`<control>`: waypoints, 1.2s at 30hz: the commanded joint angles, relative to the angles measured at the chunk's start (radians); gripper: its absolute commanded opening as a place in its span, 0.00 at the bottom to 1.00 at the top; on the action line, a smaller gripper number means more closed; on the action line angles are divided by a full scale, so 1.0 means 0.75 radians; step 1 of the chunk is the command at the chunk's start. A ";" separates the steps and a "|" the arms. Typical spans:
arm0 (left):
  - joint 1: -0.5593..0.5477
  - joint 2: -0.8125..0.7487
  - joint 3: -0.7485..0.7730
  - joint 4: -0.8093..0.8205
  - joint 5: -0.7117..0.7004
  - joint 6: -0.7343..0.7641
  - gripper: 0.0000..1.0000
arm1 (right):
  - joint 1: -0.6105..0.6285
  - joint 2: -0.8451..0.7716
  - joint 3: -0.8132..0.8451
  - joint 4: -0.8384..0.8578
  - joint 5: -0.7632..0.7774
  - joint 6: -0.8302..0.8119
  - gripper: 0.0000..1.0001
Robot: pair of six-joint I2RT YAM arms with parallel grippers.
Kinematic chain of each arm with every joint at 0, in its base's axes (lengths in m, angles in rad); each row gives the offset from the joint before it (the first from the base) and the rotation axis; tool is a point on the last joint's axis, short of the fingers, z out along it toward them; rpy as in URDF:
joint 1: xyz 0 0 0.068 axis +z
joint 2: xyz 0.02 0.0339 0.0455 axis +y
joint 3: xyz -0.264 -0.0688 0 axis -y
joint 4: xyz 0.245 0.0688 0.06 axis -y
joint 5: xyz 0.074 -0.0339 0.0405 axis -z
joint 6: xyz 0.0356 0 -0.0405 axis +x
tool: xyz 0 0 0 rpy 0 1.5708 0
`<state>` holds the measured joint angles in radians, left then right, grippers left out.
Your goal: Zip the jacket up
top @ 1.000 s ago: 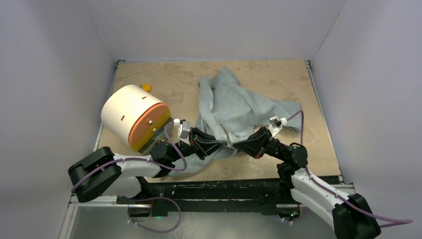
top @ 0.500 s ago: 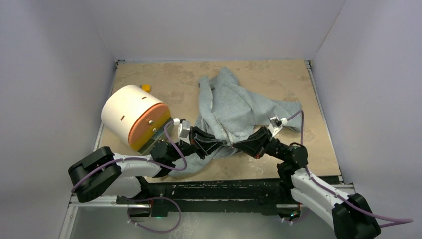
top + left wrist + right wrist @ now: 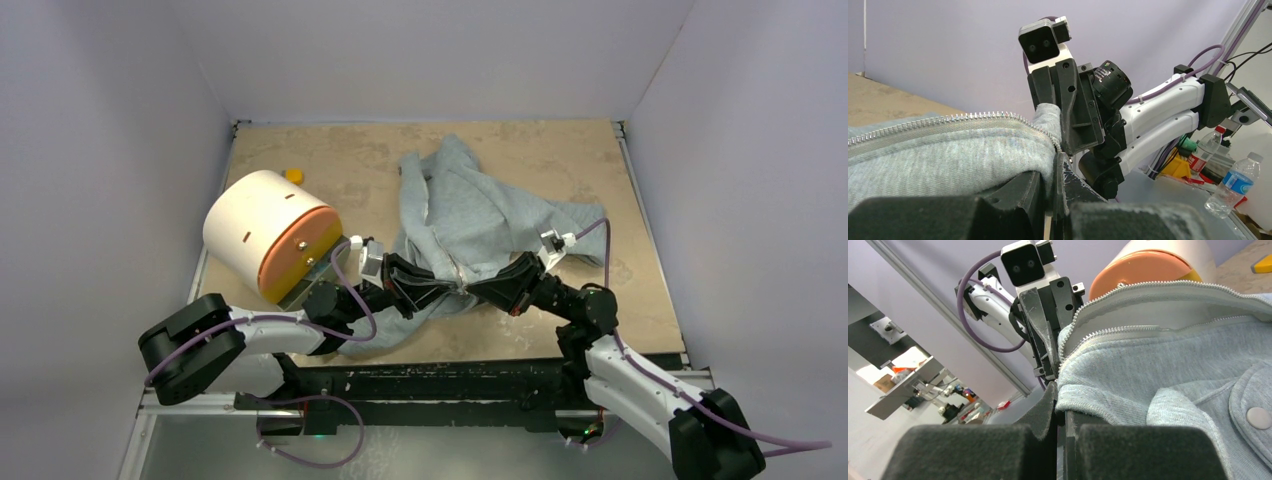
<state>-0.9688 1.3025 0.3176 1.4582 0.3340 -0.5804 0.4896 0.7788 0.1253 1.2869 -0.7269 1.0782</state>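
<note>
The light grey jacket [image 3: 468, 215] lies crumpled on the tan table, its zipper open. My left gripper [image 3: 452, 287] and right gripper [image 3: 478, 290] meet tip to tip at the jacket's near hem. In the left wrist view my left gripper [image 3: 1054, 172] is shut on the hem fabric beside the silver zipper teeth [image 3: 948, 119], and the jacket [image 3: 938, 160] fills the left. In the right wrist view my right gripper [image 3: 1062, 402] is shut on the other hem edge of the jacket [image 3: 1168, 385]; zipper teeth [image 3: 1128, 330] run up and right.
A white cylinder with an orange face [image 3: 268, 235] lies on its side at the left, close to my left arm. A small yellow object [image 3: 294, 175] sits behind it. White walls close the table on three sides.
My right gripper has stayed almost still. The jacket has also barely moved.
</note>
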 commanded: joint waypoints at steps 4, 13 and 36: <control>0.002 -0.006 0.057 0.189 0.043 -0.047 0.00 | 0.000 -0.028 0.053 0.009 0.017 -0.058 0.00; 0.003 -0.007 0.046 0.214 0.035 -0.069 0.00 | 0.001 -0.047 0.048 -0.035 0.020 -0.077 0.00; 0.003 0.030 0.049 0.222 0.044 -0.093 0.00 | 0.000 -0.016 0.048 0.099 0.030 -0.032 0.00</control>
<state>-0.9642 1.3140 0.3183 1.4590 0.3370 -0.6312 0.4896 0.7547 0.1253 1.2346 -0.7238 1.0473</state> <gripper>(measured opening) 0.080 0.021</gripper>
